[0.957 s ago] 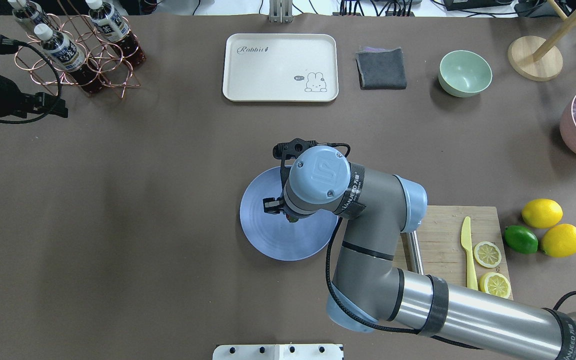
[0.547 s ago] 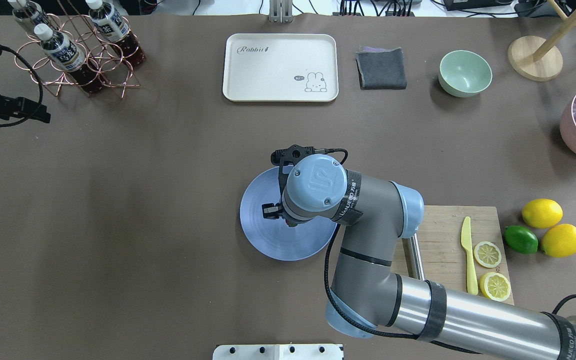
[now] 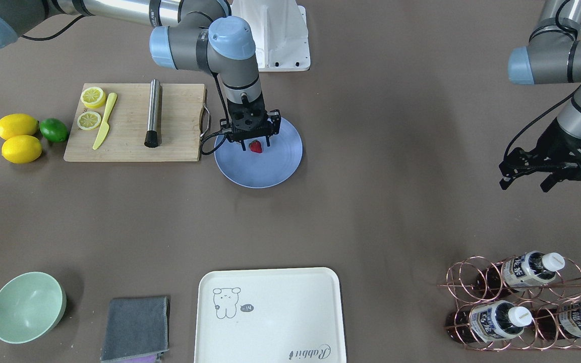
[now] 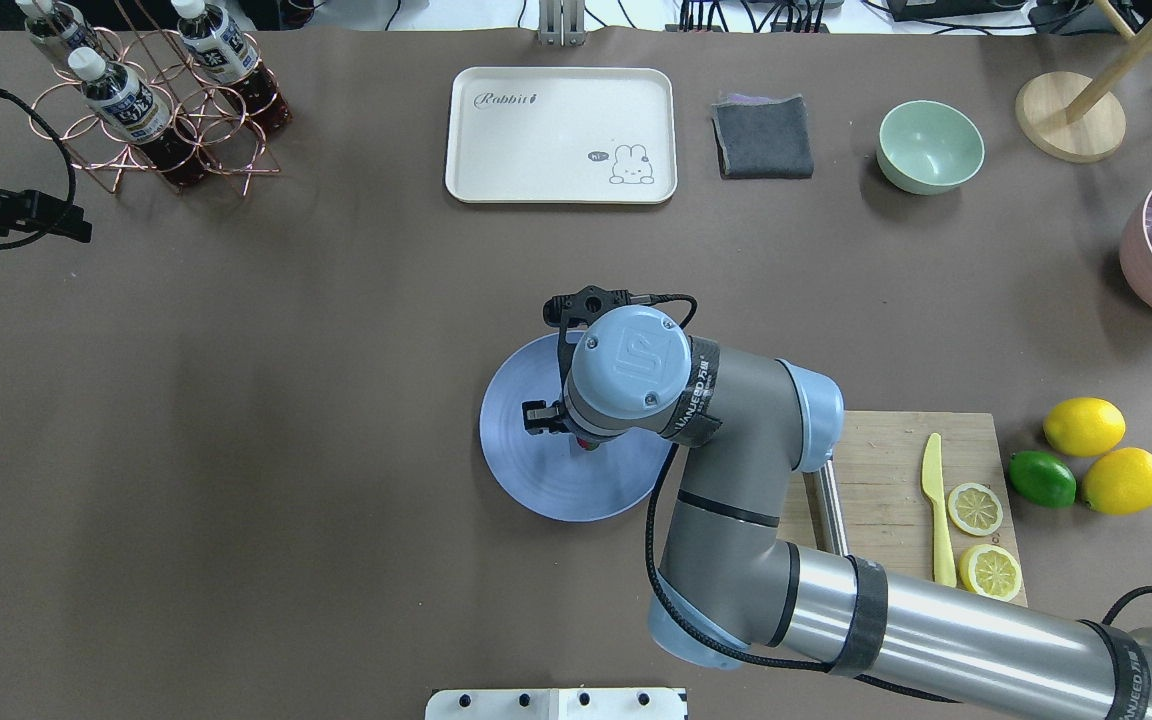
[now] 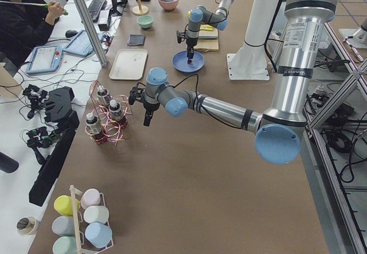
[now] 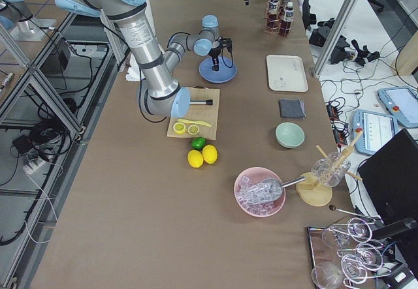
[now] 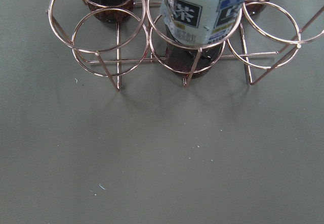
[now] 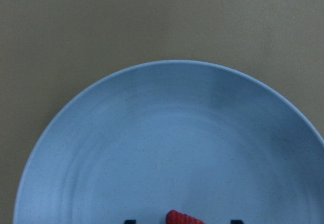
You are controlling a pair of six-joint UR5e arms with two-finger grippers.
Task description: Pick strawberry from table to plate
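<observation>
The small red strawberry (image 3: pixel 255 146) lies on the round blue plate (image 3: pixel 270 171) near the table's middle. My right gripper (image 3: pixel 255 147) points straight down over it, open, with one finger on each side of the berry and a gap on both sides. In the right wrist view the strawberry (image 8: pixel 183 217) peeks in at the bottom edge of the plate (image 8: pixel 152 133), between two dark fingertips. From overhead the wrist covers most of the berry (image 4: pixel 587 444). My left gripper (image 3: pixel 524 185) hangs open and holds nothing, far off near the bottle rack.
A wooden cutting board (image 3: pixel 174 126) with lemon slices, a yellow knife and a metal rod (image 3: pixel 154 112) sits right beside the plate. Whole lemons and a lime (image 3: pixel 54 129) lie past it. A cream tray (image 3: pixel 270 312), grey cloth (image 3: pixel 134 327), green bowl (image 3: pixel 27 307) and copper bottle rack (image 3: pixel 522 302) line the far side.
The left arm has drawn back toward the table's left edge. The right wrist has shifted slightly over the plate, with the strawberry still under it.
</observation>
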